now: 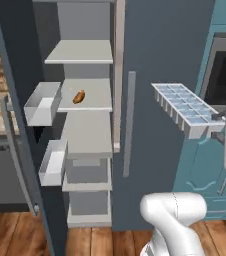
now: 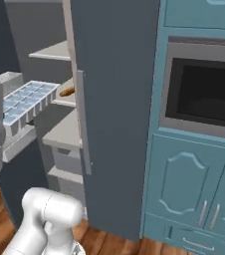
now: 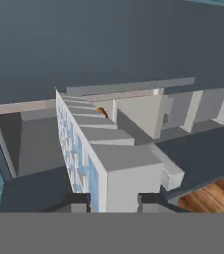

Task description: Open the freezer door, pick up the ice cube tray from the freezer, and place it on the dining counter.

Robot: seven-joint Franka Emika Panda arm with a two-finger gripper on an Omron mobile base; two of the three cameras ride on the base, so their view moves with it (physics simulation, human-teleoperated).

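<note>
The pincer is clamped on the ice cube tray, held in the air outside the open freezer. Next comes carrying it to the dining table.

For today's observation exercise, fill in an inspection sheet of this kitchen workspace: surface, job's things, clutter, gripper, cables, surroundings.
Surface: wooden floor; no counter top judged.
Job's things: ice cube tray held in the air, out of the freezer; freezer door swung open.
Clutter: small orange-brown item on a freezer shelf.
Gripper: gripper shut on the tray's end.
Cables: nothing seen.
Surroundings: closed fridge door, built-in oven, teal cabinets.
</note>
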